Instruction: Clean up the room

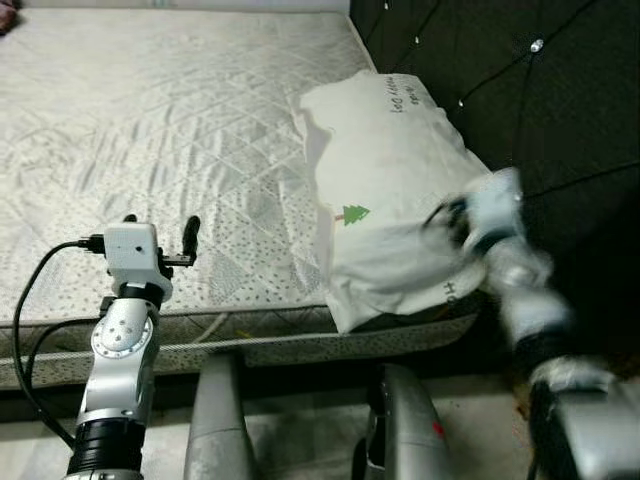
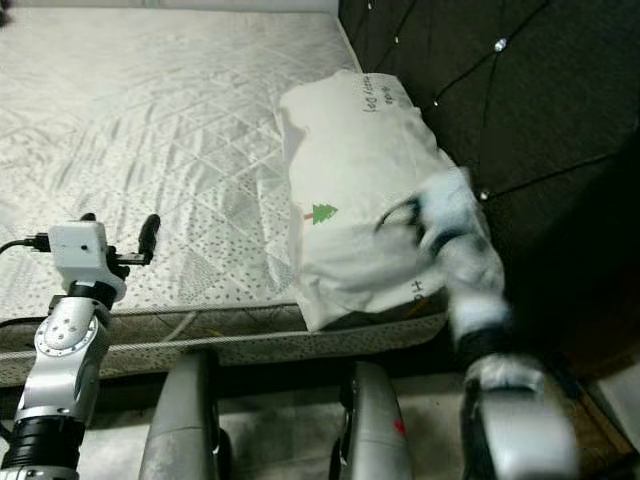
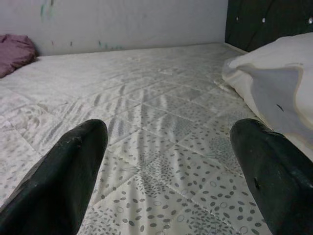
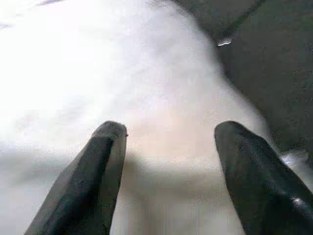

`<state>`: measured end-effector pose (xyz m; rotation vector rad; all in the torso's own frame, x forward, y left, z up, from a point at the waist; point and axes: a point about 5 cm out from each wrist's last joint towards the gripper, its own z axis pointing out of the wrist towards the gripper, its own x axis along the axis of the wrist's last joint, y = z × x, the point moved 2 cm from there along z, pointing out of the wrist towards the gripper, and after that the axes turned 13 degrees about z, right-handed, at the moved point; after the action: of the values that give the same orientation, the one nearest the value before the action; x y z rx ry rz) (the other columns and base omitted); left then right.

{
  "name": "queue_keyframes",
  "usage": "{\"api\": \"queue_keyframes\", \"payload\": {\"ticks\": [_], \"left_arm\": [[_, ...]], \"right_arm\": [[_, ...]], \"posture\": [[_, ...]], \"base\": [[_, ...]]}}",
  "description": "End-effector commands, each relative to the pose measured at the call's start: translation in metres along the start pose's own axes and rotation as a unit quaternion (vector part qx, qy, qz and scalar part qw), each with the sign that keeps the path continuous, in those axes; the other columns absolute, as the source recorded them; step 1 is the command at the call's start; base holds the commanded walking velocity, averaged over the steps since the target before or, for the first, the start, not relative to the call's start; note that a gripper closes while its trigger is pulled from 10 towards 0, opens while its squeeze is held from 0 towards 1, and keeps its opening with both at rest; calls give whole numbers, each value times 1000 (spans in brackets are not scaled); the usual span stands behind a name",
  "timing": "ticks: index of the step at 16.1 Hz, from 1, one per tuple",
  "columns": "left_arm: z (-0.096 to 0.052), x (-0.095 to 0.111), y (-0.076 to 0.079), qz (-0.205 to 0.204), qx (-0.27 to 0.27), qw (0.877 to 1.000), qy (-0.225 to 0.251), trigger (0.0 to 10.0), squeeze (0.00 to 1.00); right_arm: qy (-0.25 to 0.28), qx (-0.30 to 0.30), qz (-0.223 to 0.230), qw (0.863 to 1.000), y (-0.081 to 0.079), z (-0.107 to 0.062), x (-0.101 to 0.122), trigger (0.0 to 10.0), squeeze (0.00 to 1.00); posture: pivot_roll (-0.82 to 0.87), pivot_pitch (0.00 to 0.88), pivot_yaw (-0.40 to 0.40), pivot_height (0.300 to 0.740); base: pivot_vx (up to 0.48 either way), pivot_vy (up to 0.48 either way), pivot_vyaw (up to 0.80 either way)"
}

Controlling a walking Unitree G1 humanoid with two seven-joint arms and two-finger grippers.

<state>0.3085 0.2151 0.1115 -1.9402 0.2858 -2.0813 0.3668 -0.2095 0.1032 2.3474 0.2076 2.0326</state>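
Nearest you, your left gripper [image 1: 160,232] hovers over the near edge of the bare quilted mattress [image 1: 150,130], jaws spread and empty, nothing between them but ticking. Just beyond and to your right, your right gripper [image 4: 168,142] is blurred in the head views, but its wrist view shows the jaws parted and closing on nothing yet, poised right at the near end of the white pillow [image 1: 385,190]. That pillow, printed with a small green tree [image 1: 355,214] and some lettering, lies along the right side of the mattress against the dark tufted headboard [image 1: 520,90], its near corner overhanging the bed's edge. Farther off, the mattress looks tidy, save a purple bundle of cloth [image 3: 14,51] at the far corner by the wall. By my reading, the bed is mostly cleared; squaring up the pillow and dealing with that far bundle appear to remain.
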Motion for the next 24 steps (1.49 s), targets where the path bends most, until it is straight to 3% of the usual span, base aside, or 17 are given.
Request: {"api": "queue_keyframes", "payload": {"ticks": [1,5,7,11,15,16,24], "left_arm": [[-2,-4,2,5,-6,1000,-6,10000,0],[-16,-16,-1,4,-3,1000,-27,10000,0],[-19,-16,1,4,-4,1000,-27,10000,0],[-23,-14,13,-18,-28,999,-25,10000,0],[-27,-16,17,-20,-33,999,-28,10000,0],[-26,-16,18,-20,-35,999,-27,10000,0],[-13,-3,23,-19,-48,999,-8,10000,0]], "right_arm": [[12,-8,4,1000,4,-7,1,10000,1000],[35,-59,131,989,-9,-49,-28,10000,1000],[46,-75,133,987,-12,-61,-31,10000,1000],[81,-67,149,983,-21,-67,-10,10000,1000],[90,-2,202,975,-51,-70,1,10000,1000],[92,12,203,975,-57,-68,5,10000,0],[106,64,205,971,-73,-55,29,10000,0]], "posture": [[44,0,-26,562],[48,0,-29,562],[39,0,-21,562],[27,0,-35,562],[40,0,-41,580],[41,0,-38,590],[43,19,-36,680]], "base": [[0,0,0],[0,0,0],[0,0,0],[0,0,0],[0,0,0],[0,0,0],[0,0,0]]}}
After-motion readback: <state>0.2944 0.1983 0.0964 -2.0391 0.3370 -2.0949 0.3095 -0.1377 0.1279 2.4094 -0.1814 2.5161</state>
